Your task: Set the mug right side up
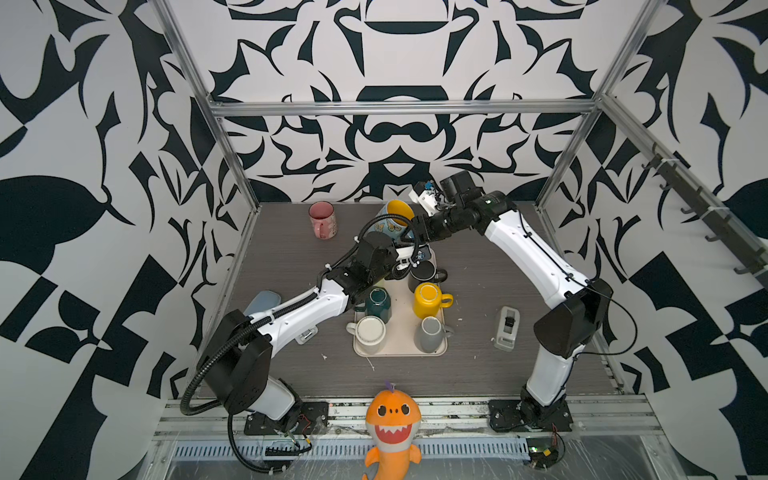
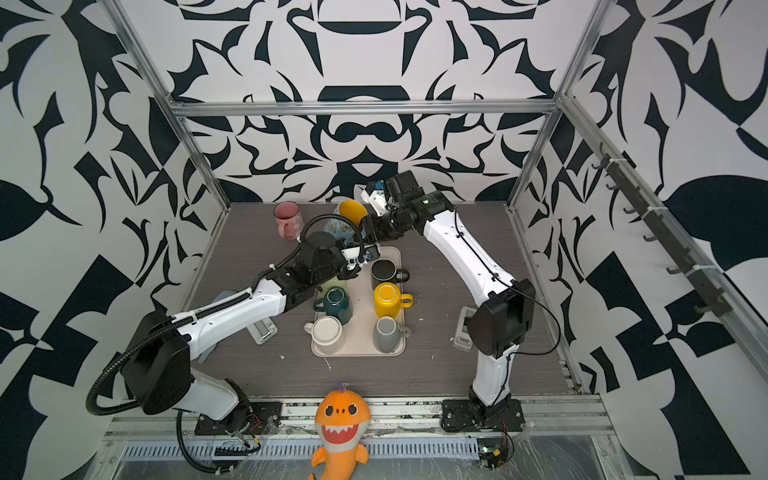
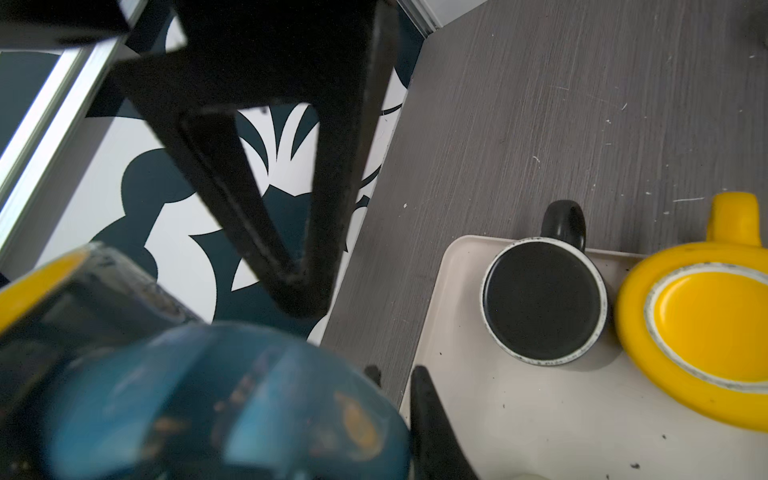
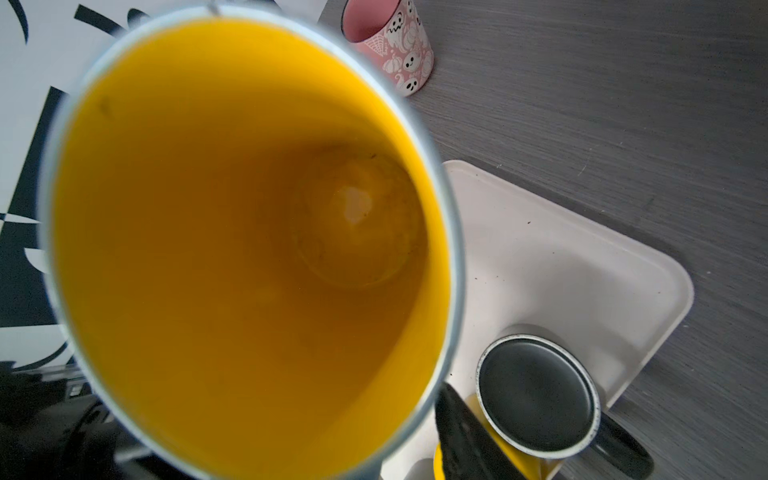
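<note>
The mug (image 1: 392,218) (image 2: 347,216) is blue with butterflies and yellow inside. It hangs tilted above the tray's far end, mouth up and toward the back. My left gripper (image 1: 405,245) (image 2: 353,246) is under it, its jaws nearly together and shut on the mug's lower part; the left wrist view shows the blurred blue wall (image 3: 208,395) against its fingers (image 3: 432,415). My right gripper (image 1: 411,227) (image 2: 365,229) is at the mug's right side. The right wrist view looks into the yellow inside (image 4: 249,228), with one finger (image 4: 457,428) against the outer wall and the other hidden.
A cream tray (image 1: 401,316) carries upside-down mugs: black (image 1: 424,274), yellow (image 1: 428,299), teal (image 1: 378,303), white (image 1: 370,332), grey (image 1: 430,332). A pink mug (image 1: 322,218) stands upright at the back left. A tape dispenser (image 1: 507,328) lies right of the tray, an orange plush shark (image 1: 392,419) in front.
</note>
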`<state>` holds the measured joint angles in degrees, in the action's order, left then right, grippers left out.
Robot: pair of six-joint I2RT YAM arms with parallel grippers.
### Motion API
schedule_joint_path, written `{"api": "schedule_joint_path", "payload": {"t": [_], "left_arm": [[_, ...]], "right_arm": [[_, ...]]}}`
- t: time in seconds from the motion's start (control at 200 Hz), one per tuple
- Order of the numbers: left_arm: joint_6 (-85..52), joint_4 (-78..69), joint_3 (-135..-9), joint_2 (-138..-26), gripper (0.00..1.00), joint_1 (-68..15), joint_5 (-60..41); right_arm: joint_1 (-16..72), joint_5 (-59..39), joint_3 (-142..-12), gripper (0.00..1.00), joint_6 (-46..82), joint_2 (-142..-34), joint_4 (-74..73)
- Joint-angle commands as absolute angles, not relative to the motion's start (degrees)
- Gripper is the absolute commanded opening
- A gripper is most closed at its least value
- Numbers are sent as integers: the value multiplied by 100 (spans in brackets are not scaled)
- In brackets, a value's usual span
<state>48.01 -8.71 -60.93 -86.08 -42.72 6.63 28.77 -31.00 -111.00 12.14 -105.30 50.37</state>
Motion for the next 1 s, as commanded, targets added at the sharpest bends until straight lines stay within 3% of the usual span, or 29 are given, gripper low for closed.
{"api": "schedule_joint_path", "payload": {"t": [0.0, 0.225, 0.335, 0.725, 0.89, 0.995], "left_arm": [[4854, -1994, -6469, -8499, 0, -4253, 770], [4824, -2074, -6451, -8534, 0, -4254, 817], [4816, -2093, -6438, -8542, 0, -4254, 835], [4732, -2215, -6462, -8638, 0, -4249, 1338], [4698, -2237, -6460, -8648, 10, -4254, 1487], [4678, -2276, -6456, -8641, 24, -4254, 1617]], "right_arm": [[2919, -2849, -11266, 50, 1127, -10575, 5391], [2957, -2780, -11232, 21, 1131, -10584, 5404], [2972, -2773, -11239, 0, 1146, -10609, 5388], [3073, -2470, -10894, 0, 1128, -10289, 5058], [3076, -2343, -10660, 0, 1225, -10111, 4803], [3076, -2269, -10577, 0, 1263, -10046, 4698]]}}
